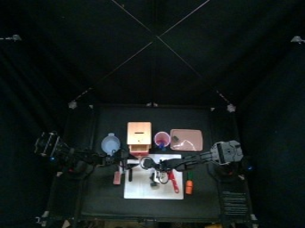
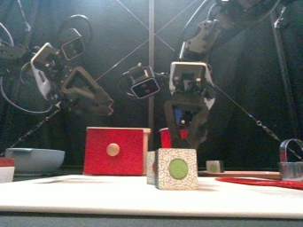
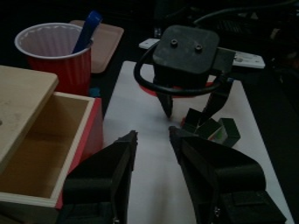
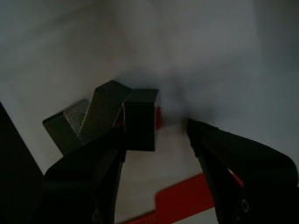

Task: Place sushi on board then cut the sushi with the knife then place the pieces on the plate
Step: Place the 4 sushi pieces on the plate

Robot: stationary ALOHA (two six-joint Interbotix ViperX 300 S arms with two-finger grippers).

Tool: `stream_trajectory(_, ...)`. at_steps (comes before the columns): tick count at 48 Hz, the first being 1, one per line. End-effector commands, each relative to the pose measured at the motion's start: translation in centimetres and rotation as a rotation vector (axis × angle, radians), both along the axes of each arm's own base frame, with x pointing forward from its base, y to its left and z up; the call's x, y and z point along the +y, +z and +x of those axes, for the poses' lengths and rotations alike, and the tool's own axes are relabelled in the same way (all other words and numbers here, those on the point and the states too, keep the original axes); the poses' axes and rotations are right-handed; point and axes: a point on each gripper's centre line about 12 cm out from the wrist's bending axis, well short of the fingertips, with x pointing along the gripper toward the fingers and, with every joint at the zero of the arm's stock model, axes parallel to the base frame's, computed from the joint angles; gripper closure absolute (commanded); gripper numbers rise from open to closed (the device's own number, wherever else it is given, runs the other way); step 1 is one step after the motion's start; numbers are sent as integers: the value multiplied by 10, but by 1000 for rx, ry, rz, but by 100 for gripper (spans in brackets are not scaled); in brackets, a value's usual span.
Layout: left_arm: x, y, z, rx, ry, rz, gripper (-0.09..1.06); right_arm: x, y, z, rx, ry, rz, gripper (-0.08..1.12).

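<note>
With my right gripper [image 3: 194, 115] spread over the sushi [image 2: 175, 168] on the board [image 1: 141, 189] and the left gripper [image 3: 152, 134] spread empty, I feared an off-centre squeeze would topple it.

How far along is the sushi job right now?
Done: the sushi lies on the white board, apparently already in separate blocks. In hand: the right gripper, open, is down at one block. To do: only one piece shows on the pink tray so far; the left gripper hovers open.

Wooden box [image 2: 115, 151]; blue-grey bowl [image 2: 34, 160] beside it; red cup [image 3: 52, 52]; perhaps a cutter [image 2: 291, 151].
</note>
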Motion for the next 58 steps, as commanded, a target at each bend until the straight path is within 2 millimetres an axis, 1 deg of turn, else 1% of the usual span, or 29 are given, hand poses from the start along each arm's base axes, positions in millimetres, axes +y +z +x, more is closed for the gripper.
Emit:
stream_trajectory(1,-1,4,3,-15,-2,0,21,-2,7,5,-33,0,-3,16)
stream_trajectory(10,-1,3,2,-10,-2,-2,21,-2,9,7,-47,5,-8,16)
stream_trajectory(19,-1,2,2,-4,2,-5,21,-3,17,14,-67,23,-30,16)
stream_trajectory(25,-1,1,2,2,6,-11,21,-3,18,15,-68,37,-47,17)
stream_trajectory(30,0,0,1,9,9,-14,21,-3,18,15,-68,38,-48,22)
stream_trajectory(40,0,0,1,12,9,-14,21,-3,17,15,-67,38,-48,40)
stream_trajectory(44,0,0,1,12,9,-16,21,-3,17,15,-67,39,-49,44)
stream_trajectory(58,0,-1,1,15,9,-15,21,-2,23,14,-72,42,-53,46)
